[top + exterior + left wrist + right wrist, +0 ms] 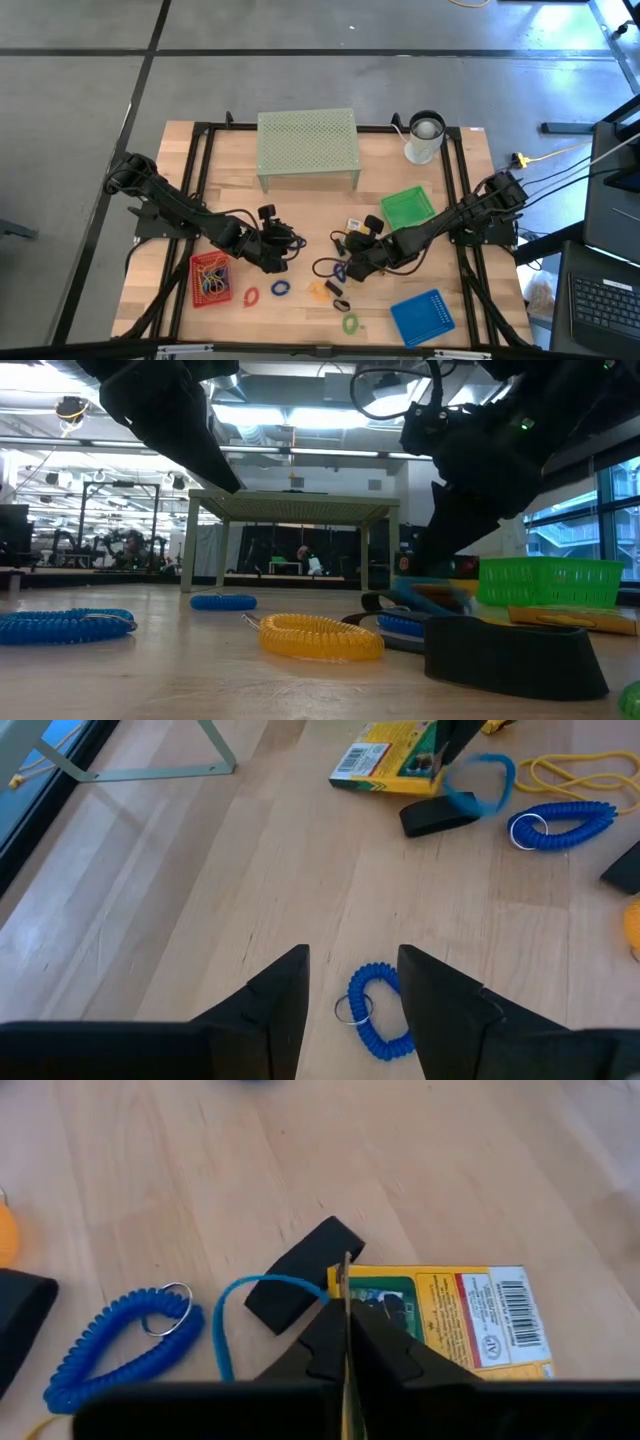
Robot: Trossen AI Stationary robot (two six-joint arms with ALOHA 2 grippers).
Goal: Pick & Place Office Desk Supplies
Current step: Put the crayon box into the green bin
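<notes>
Starting at the left, a red plastic tray (197, 281) holds a tangle of coloured thin cords. The left gripper (352, 988) hovers beside it, fingers parted and empty, over a blue coiled wrist ring (376, 1011) on the wooden table (300, 210). The right gripper (346, 1305), fingers pressed almost together, pinches a thin light-blue loop (228, 1318) above a yellow crayon box (450, 1318). Rightward, a green tray (408, 207) and blue tray (422, 317) show no contents I can make out.
</notes>
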